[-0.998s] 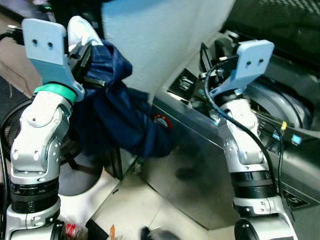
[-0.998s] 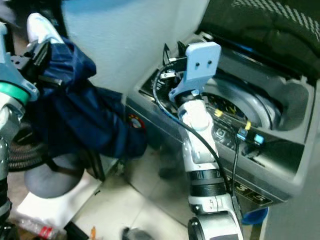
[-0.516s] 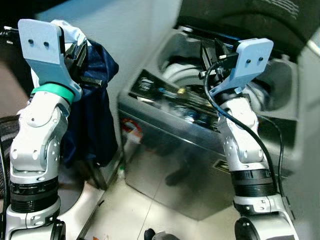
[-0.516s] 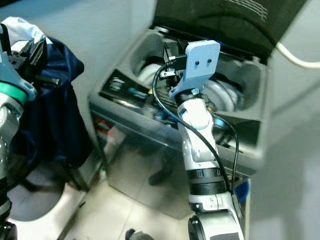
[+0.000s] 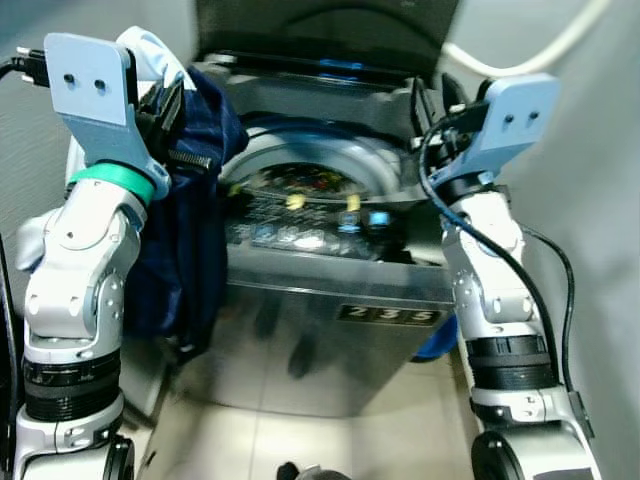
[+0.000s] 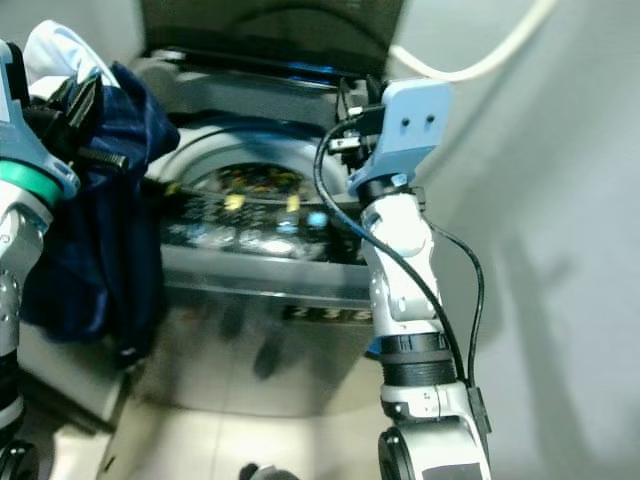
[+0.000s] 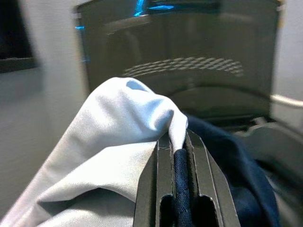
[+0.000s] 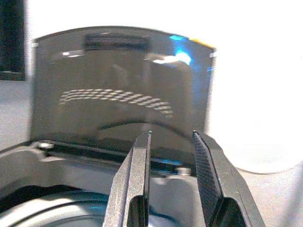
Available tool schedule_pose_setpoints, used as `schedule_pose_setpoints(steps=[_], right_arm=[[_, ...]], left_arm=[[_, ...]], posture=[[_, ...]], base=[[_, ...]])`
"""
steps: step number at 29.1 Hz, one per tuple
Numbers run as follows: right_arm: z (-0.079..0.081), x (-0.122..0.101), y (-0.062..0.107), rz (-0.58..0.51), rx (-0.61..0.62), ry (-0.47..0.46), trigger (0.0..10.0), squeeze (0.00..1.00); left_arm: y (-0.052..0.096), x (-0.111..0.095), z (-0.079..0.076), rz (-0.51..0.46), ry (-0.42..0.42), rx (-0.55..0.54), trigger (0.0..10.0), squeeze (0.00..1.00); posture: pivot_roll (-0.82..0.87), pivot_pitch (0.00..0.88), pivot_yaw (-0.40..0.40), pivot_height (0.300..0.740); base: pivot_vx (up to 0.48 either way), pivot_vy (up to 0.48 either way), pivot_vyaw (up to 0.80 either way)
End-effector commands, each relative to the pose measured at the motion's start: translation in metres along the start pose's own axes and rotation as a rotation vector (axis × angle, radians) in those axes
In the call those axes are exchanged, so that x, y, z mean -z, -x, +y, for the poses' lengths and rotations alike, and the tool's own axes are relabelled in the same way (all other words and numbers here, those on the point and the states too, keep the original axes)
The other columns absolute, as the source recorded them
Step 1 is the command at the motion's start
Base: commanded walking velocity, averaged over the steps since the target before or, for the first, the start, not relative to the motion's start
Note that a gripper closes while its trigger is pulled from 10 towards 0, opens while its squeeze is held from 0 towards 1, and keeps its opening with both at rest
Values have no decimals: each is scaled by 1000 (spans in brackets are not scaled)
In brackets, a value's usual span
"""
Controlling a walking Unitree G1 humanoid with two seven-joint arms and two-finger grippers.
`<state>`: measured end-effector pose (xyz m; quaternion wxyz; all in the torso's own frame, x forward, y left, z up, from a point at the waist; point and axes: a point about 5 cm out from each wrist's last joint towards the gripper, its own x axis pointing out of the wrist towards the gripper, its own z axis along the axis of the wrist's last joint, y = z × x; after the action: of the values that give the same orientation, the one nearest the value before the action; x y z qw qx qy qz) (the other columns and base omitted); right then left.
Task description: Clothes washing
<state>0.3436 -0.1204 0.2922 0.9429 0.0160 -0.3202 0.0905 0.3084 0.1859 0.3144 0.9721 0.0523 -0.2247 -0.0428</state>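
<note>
A top-loading washing machine (image 5: 330,310) stands in front of me with its dark lid (image 5: 320,30) raised and the round drum opening (image 5: 300,175) exposed. My left gripper (image 5: 165,100) is raised at the machine's left corner, shut on a bundle of clothes: a dark navy garment (image 5: 190,250) hanging down the machine's left side and a white piece (image 7: 109,137) bunched on top. In the left wrist view the fingers (image 7: 163,189) pinch the navy cloth. My right gripper (image 8: 170,142) is held up over the machine's right rear, open and with nothing in it, pointing at the lid (image 8: 123,90).
The control panel (image 5: 330,225) runs along the machine's front edge, with a number plate (image 5: 390,315) on the steel front. A pale wall (image 6: 560,250) stands close on the right with a white hose (image 6: 470,70) against it. A blue object (image 5: 437,345) sits by the machine's right side. Tiled floor (image 5: 300,440) lies below.
The camera has swung round so the washing machine now sits square in front with the drum visible. The left gripper keeps hold of the clothes bundle, now beside the opening. The right gripper stays raised and open.
</note>
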Motion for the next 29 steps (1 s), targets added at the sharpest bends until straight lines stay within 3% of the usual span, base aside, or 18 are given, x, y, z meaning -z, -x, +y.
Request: schedule_pose_setpoints(steps=[1, 12, 14, 19, 29], right_arm=[[2, -9, -4, -41, -4, -21, 10000, 0], [19, -27, -16, -117, -67, -78, 10000, 0], [37, -25, -15, -109, -183, -81, 10000, 0], [47, -20, -10, -88, -251, -85, 10000, 0], [47, -15, -6, -66, -260, -89, 10000, 0]], left_arm=[[-1, -4, -2, -25, 3, 6, 10000, 0], [-1, -8, -2, -58, 27, -12, 10000, 0], [-2, -9, 0, -76, -1, -50, 10000, 0], [-3, -11, 1, -91, -25, -86, 10000, 0], [-4, -9, 0, -89, -19, -90, 10000, 0]], posture=[[55, 57, -13, 740], [58, 58, -15, 740], [59, 60, -20, 740], [57, 62, -22, 740], [52, 65, -23, 740]], base=[[0, 0, -800], [0, 0, -800], [0, 0, 0], [52, 0, 0], [146, 0, 0]])
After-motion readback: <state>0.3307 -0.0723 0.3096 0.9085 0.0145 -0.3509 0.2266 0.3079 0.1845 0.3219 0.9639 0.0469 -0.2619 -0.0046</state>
